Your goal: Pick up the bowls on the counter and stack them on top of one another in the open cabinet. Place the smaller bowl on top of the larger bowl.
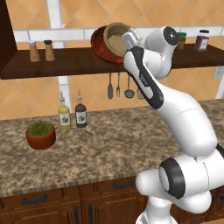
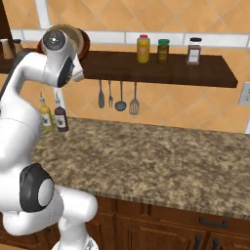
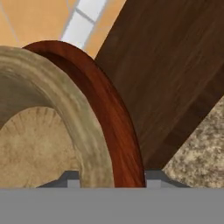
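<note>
Tool (image 3: 107, 177) first: in the hand view its two grey tips sit either side of the stacked rims, one just outside the tan edge and one just outside the red-brown edge, so it looks clamped on both bowls at once. That is a judgement from how closely the tips flank the rims.

Going left to right in the left base view, two small shakers (image 1: 41, 51) stand on the shelf (image 1: 65, 63). Then comes the larger bowl (image 1: 99, 46), tipped steeply on edge so its hollow faces out into the room, with the smaller bowl (image 1: 117, 40) nested inside it. The arm's wrist is just right of them.

The relation that matters: the pair is held up at shelf height, at the board's front edge, and I cannot tell whether the lower rim touches the wood. The shelf runs long from left to right, and the bowls' open faces point outward, not up. To rest flat, the pair would likely need tilting back until the red-brown base meets the board.

Below, the surface (image 1: 109, 148) carries a potted plant (image 1: 40, 134) and two bottles (image 1: 72, 116). Their labels, and those on the jars (image 2: 166, 50) in the right base view, are too small to read.
</note>
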